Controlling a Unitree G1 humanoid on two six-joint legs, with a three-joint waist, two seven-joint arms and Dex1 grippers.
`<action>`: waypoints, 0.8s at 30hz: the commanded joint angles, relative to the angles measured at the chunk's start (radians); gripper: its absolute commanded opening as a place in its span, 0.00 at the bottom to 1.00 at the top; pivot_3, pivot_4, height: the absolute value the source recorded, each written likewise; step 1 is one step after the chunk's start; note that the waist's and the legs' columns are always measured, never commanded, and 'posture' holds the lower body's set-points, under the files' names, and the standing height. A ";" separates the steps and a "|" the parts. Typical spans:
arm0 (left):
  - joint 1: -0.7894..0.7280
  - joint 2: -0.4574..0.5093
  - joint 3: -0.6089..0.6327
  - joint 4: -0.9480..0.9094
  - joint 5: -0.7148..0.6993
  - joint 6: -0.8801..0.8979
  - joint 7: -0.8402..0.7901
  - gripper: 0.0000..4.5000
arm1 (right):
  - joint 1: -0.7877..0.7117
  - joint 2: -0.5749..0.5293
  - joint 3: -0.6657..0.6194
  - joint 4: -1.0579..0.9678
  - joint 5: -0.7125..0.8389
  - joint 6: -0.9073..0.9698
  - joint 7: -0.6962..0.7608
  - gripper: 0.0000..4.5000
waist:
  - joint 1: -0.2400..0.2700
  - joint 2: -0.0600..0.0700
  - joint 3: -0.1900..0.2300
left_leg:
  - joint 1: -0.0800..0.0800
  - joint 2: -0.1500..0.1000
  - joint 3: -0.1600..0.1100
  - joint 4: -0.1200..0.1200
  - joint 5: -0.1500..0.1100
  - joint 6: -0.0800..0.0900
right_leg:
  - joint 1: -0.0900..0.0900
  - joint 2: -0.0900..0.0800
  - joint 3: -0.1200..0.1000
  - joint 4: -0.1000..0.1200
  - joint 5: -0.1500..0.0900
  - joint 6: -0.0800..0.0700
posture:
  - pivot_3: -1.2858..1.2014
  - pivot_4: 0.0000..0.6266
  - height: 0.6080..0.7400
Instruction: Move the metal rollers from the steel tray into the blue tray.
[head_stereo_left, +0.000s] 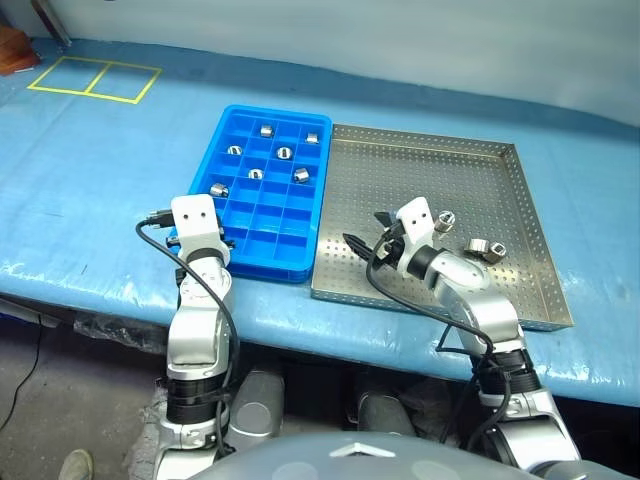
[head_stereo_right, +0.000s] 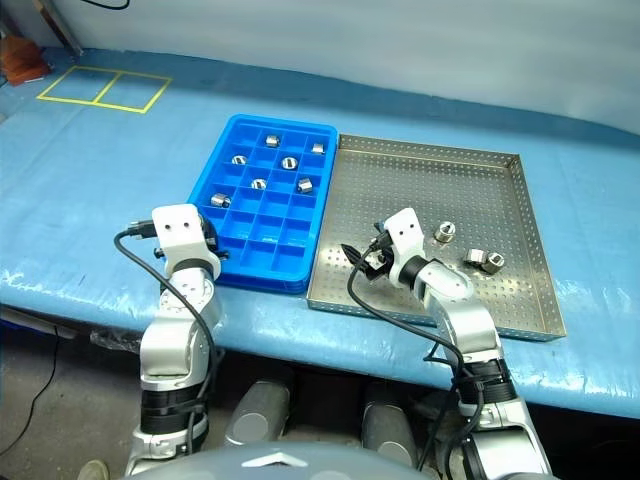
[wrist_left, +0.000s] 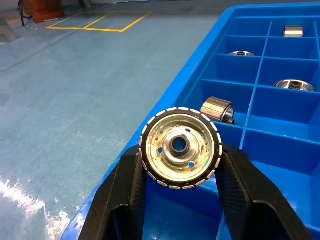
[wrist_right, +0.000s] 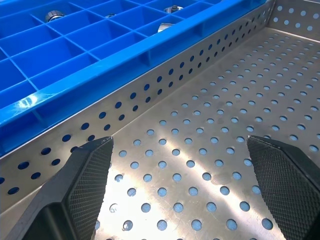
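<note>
Blue protective sheeting covers the long table (head_stereo_left: 120, 200) in front of me, with a yellow taped rectangle (head_stereo_left: 95, 80) marked near its far left corner. On the sheeting sit two trays side by side, touching: the blue tray (head_stereo_left: 300, 262) with its grid of small compartments on my left, and the steel tray (head_stereo_left: 520, 200) with a perforated floor on my right.

My left gripper (wrist_left: 181, 200) hangs over the near left corner of the blue tray. Its two black fingers (wrist_left: 125, 195) are partly closed, pinching one roller (wrist_left: 181, 148) by its rim, the centre hole facing my wrist camera. I judge this to be the placing step: the roller is carried across and waits to be dropped. The next move calls for lowering it over an empty compartment and spreading the fingers.

Seven metal rollers (head_stereo_left: 284, 153) already lie in separate compartments toward the far end of the blue tray. Three more rollers (head_stereo_left: 487, 249) remain in the steel tray, near its right side.

My right gripper (wrist_right: 182, 185) hovers low over the steel tray floor near the wall next to the blue tray. Its jaws are spread wide and hold nothing.
</note>
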 joint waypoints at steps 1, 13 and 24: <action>0.010 -0.067 -0.011 -0.040 -0.019 0.027 -0.001 0.38 | -0.019 -0.007 -0.013 -0.021 0.004 -0.009 0.002 1.00 | -0.001 0.000 0.000 | 0.000 0.000 0.000 0.000 0.000 0.000 | 0.000 0.000 0.000 0.000 0.000 0.000 | 0.65 0.24 1.00; -0.248 0.067 -0.054 0.103 -0.119 -0.104 -0.280 0.74 | 0.001 0.001 -0.057 -0.059 0.005 -0.027 -0.050 1.00 | -0.019 0.000 0.000 | 0.000 0.000 0.000 0.001 0.000 0.000 | 0.001 0.000 0.000 0.000 0.000 0.000 | 0.61 0.24 1.00; -0.496 0.067 -0.246 0.551 -0.154 -0.359 -0.651 0.74 | 0.091 0.078 -0.260 -0.183 0.045 -0.082 -0.257 1.00 | -0.116 0.001 -0.001 | -0.001 -0.002 0.001 0.001 -0.002 0.003 | 0.002 -0.001 0.002 -0.004 0.001 0.001 | 0.53 0.24 1.00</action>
